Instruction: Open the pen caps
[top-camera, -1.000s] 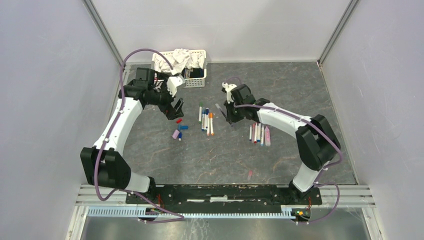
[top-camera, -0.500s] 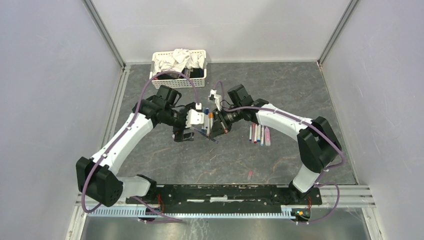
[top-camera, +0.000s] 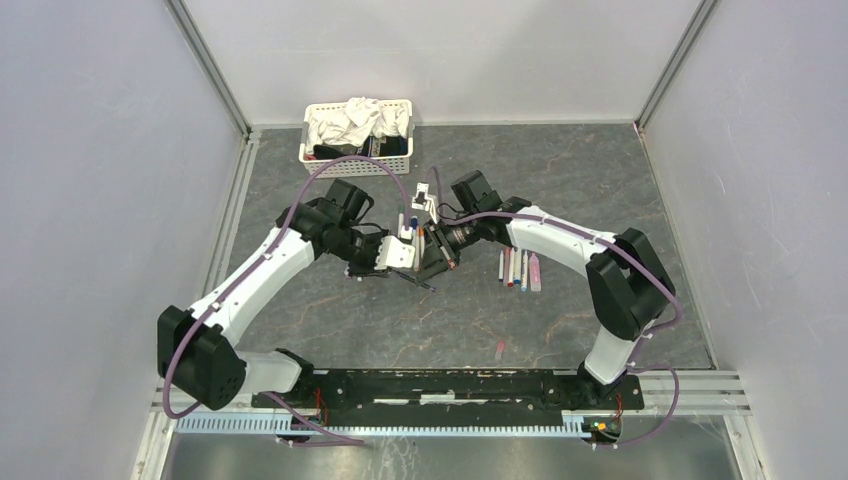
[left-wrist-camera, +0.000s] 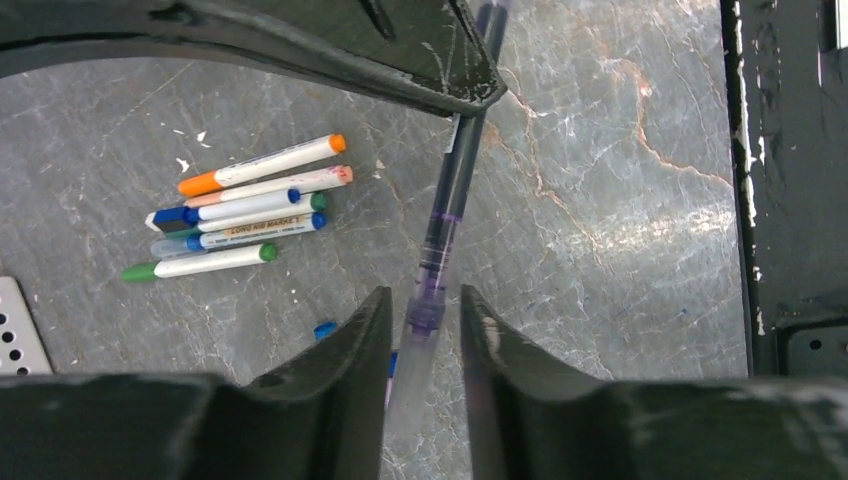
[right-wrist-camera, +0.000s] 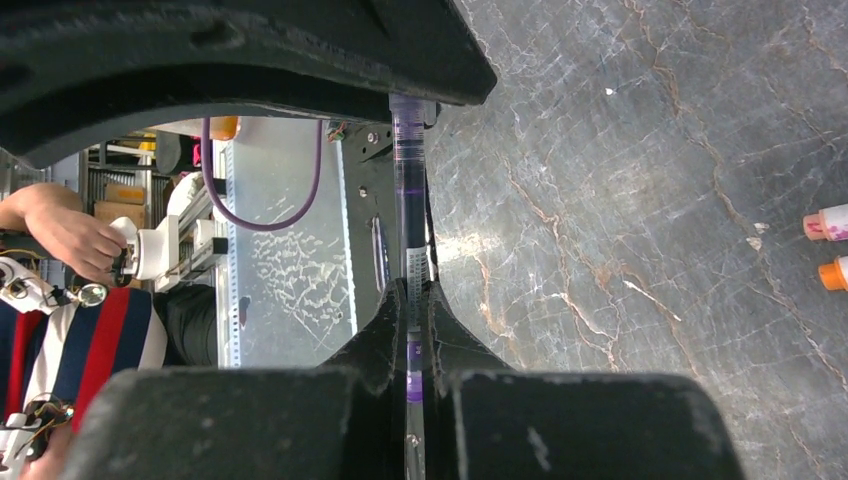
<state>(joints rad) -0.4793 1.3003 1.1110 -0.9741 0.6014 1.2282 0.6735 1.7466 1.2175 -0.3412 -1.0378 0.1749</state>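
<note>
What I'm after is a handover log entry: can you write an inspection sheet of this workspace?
Surface: grey marbled table top, scuffed, with white specks.
Job's things: purple pen held between both arms; pen cluster lying on the table; second pen group by the right arm; loose blue cap.
Clutter: white basket of cloths at the far edge.
Grippers: right gripper fingers pinch the purple pen; left gripper fingers flank it, contact unclear.
Cables: purple cables loop along both arms.
Surroundings: grey enclosure walls; person's hand beyond the table.

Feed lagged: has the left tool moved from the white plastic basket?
Yes. The left tool swung right, away from the white plastic basket, to the thin purple pen in the right tool.
</note>
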